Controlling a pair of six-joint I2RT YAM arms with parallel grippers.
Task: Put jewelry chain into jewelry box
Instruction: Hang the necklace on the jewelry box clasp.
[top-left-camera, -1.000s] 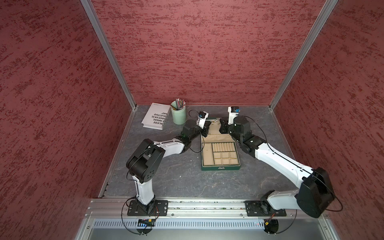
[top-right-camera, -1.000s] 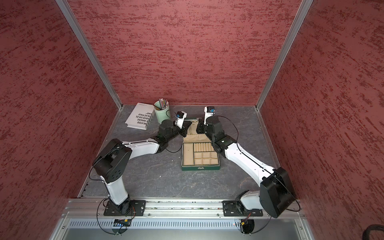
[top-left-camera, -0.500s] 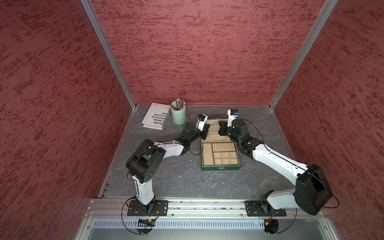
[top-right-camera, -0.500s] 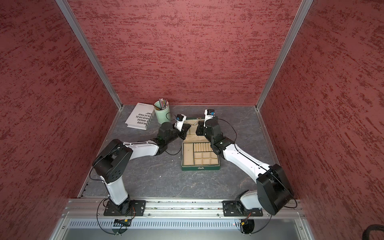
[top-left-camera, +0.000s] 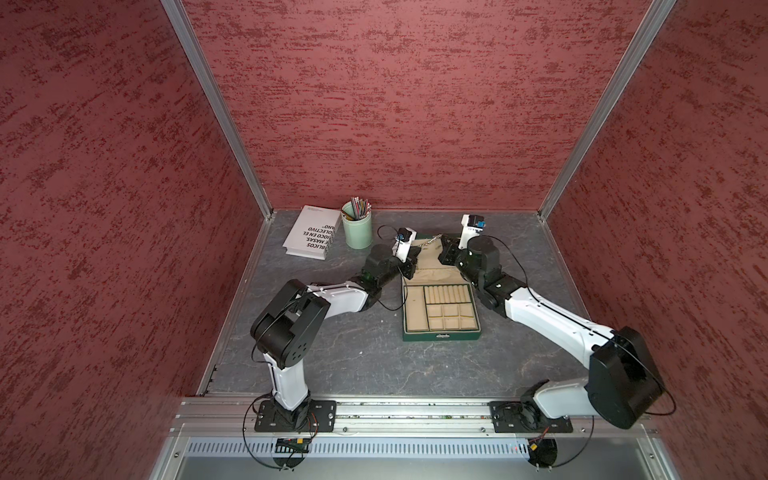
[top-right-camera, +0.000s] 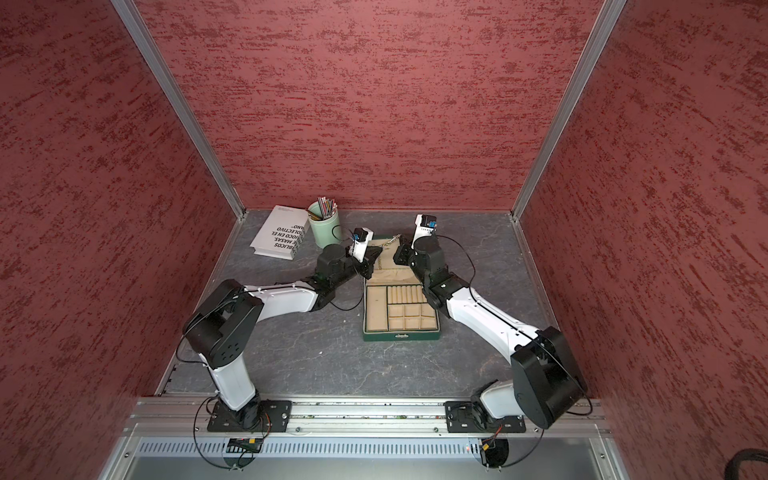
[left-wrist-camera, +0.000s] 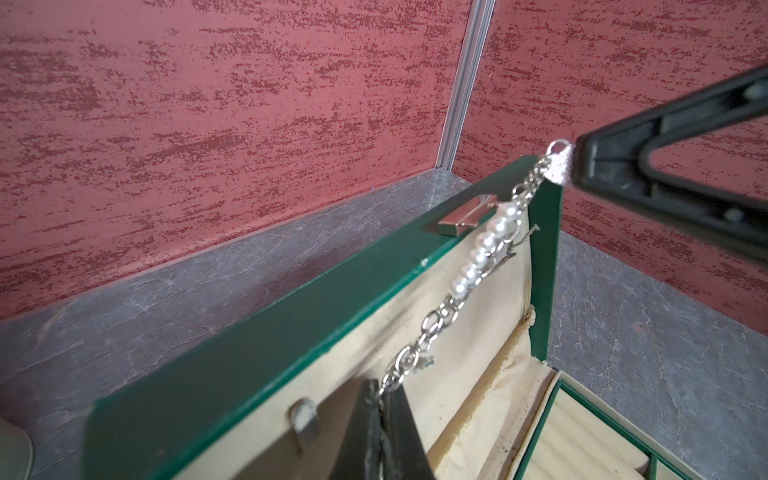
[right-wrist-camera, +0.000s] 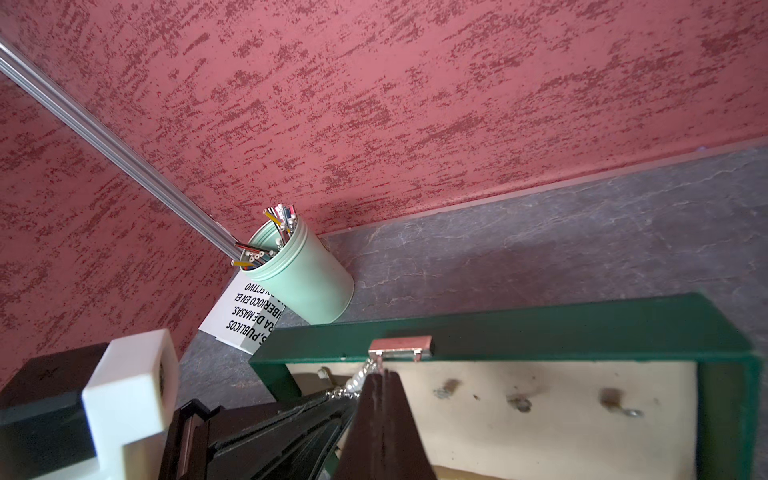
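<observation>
- My left gripper (left-wrist-camera: 380, 415) is pinched tight on one end of the chain (left-wrist-camera: 440, 316), and my right gripper (left-wrist-camera: 577, 166) on the other.
- The chain runs taut between them across the inside of the lid (left-wrist-camera: 291, 316), not yet settled in the box (top-left-camera: 440, 334).
- I'd slacken slightly, lower a link over a hook (left-wrist-camera: 305, 417), and release one end only once it catches.
- Since a second ago, both grips are unchanged and the arms have barely shifted.

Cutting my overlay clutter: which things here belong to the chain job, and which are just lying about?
Job: jewelry chain, open jewelry box, left gripper and right gripper, both gripping the chain.
Lying about: mint-green pencil cup, white book.
</observation>
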